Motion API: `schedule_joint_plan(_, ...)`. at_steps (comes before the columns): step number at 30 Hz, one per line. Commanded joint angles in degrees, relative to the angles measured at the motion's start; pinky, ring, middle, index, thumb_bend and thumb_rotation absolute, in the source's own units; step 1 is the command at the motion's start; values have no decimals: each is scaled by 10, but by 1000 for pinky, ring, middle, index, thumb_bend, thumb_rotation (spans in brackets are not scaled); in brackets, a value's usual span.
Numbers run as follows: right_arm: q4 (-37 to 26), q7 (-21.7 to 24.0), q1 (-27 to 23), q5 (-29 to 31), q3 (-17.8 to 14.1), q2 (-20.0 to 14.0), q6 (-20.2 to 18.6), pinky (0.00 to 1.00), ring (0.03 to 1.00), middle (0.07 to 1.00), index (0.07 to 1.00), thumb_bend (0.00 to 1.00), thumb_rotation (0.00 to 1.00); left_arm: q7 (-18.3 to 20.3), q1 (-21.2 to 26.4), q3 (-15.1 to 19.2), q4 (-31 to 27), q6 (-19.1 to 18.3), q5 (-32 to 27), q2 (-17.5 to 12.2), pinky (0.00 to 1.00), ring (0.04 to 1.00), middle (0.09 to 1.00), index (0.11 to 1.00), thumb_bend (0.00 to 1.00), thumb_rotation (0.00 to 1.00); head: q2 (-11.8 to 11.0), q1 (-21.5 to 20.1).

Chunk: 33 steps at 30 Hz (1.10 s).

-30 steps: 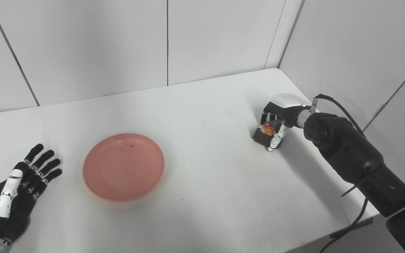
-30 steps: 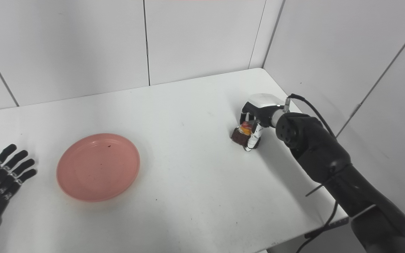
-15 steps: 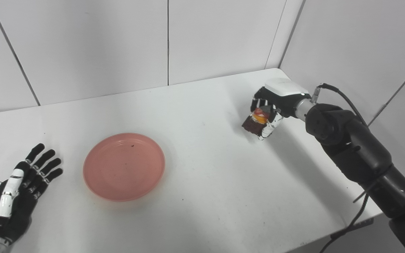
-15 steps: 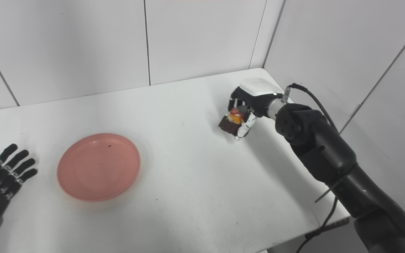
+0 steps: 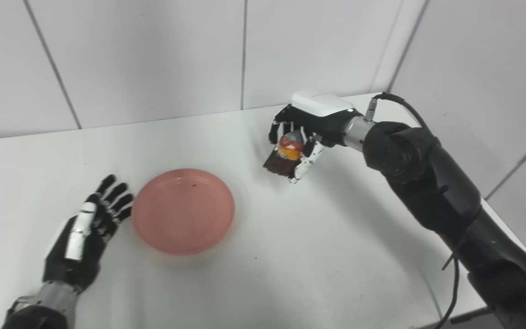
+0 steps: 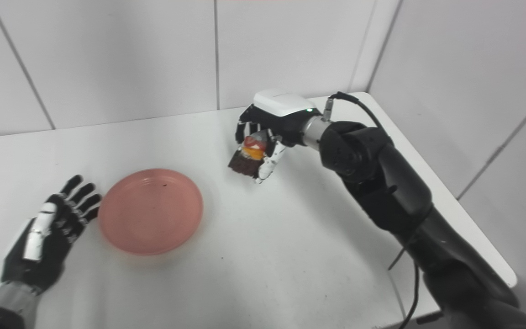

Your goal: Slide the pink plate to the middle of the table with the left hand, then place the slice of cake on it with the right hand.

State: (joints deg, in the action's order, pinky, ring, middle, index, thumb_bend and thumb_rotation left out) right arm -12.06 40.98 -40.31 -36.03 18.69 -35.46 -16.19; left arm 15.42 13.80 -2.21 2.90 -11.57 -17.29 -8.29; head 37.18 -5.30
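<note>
— What is held by the right hand (image 5: 300, 137), and how?

— A dark brown slice of cake with an orange and red topping (image 5: 284, 157) is gripped there. The black fingers (image 5: 277, 124) are curled over its far side, and the white-tipped thumb (image 5: 305, 162) is pressed against its near side. The slice is tilted, with the brown base pointing down and to the left, and it is carried clear of the white table (image 5: 327, 256); a soft shadow is cast on the surface beneath it.

— Where is the round, shallow pink plastic plate (image 5: 183, 210) to be found?

— It is lying flat on the table, at about eight o'clock from the cake and well apart from it. A small dark speck is seen near its far rim.

— And the left hand (image 6: 46, 235)?

— It is laid palm up on the table at nine o'clock from the plate. Its fingers are stretched out flat and slightly spread, and nothing is grasped. The fingertips (image 5: 119, 198) are just beside the plate's left rim; whether the rim is actually touched cannot be told.

— What is seen behind the table?

— Plain white wall panels (image 5: 153, 55) are joined at the corner at about one o'clock.
</note>
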Motion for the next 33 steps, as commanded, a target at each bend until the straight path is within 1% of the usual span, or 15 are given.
schedule_joint_plan(1, 9, -8, -47, -3, 4, 13, 26, 304, 366, 461, 502, 521, 0, -25, -19, -12, 9, -56, 23, 13, 903, 928, 946, 945, 390, 997, -1, 13)
schedule_joint_plan(2, 19, -10, -53, 3, 9, 22, 35, 299, 360, 469, 496, 523, 0, -32, -17, -15, 8, -60, 29, 20, 903, 929, 946, 945, 387, 999, -1, 33)
schedule_joint_plan(5, 46, -13, -75, 5, 29, 57, 52, 259, 314, 474, 489, 525, 0, -47, -12, -22, 5, -66, 44, 37, 922, 941, 952, 955, 375, 1000, 0, 55)
schedule_joint_plan(6, 55, -13, -81, 4, 34, 68, 53, 256, 311, 474, 489, 525, 0, -51, -11, -25, 5, -66, 48, 42, 923, 942, 952, 955, 374, 1000, 0, 73)
schedule_joint_plan(7, 63, -14, -87, 4, 39, 79, 54, 251, 309, 474, 489, 525, 0, -53, -9, -26, 6, -65, 52, 46, 926, 944, 954, 957, 372, 1000, 0, 73)
schedule_joint_plan(8, 72, -13, -92, 3, 45, 88, 57, 269, 344, 477, 489, 525, 0, -56, -8, -29, 8, -62, 56, 51, 929, 947, 957, 959, 370, 1000, 0, 90)
schedule_joint_plan(9, 82, -15, -97, 2, 50, 97, 63, 267, 344, 477, 489, 525, 0, -58, -6, -30, 11, -60, 60, 54, 930, 948, 958, 960, 370, 1000, 0, 90)
schedule_joint_plan(10, 93, -17, -101, 1, 55, 103, 70, 266, 337, 477, 489, 525, 0, -62, -4, -32, 13, -60, 63, 60, 933, 951, 960, 961, 372, 1000, 1, 109)
schedule_joint_plan(13, 141, -34, -114, -6, 72, 129, 94, 241, 312, 475, 489, 526, 0, -77, 1, -33, 16, -69, 69, 75, 942, 958, 963, 962, 378, 1000, 1, 127)
schedule_joint_plan(17, 193, -46, -128, -9, 85, 152, 117, 262, 335, 476, 489, 526, 0, -92, 7, -39, 12, -77, 83, 89, 953, 970, 969, 968, 376, 1000, 8, 155)
schedule_joint_plan(22, 224, -46, -134, -16, 93, 178, 110, 315, 387, 480, 489, 524, 0, -102, 8, -42, 4, -82, 93, 97, 967, 975, 975, 972, 378, 1000, 13, 161)
schedule_joint_plan(23, 230, -48, -134, -19, 96, 182, 113, 342, 415, 444, 518, 520, 0, -103, 8, -42, 2, -82, 94, 98, 964, 972, 974, 969, 374, 1000, 15, 161)
schedule_joint_plan(24, 237, -52, -133, -23, 99, 186, 116, 345, 417, 440, 521, 519, 0, -103, 8, -41, 2, -81, 94, 99, 964, 972, 974, 969, 373, 1000, 16, 160)
schedule_joint_plan(28, 259, -62, -126, -26, 107, 198, 124, 288, 355, 475, 490, 525, 0, -105, 9, -40, 1, -80, 94, 100, 964, 969, 976, 968, 367, 1000, 19, 157)
schedule_joint_plan(33, 251, -66, -114, -37, 115, 194, 126, 280, 352, 477, 489, 526, 0, -108, 6, -40, -9, -88, 95, 98, 949, 960, 969, 962, 371, 1000, 25, 149)
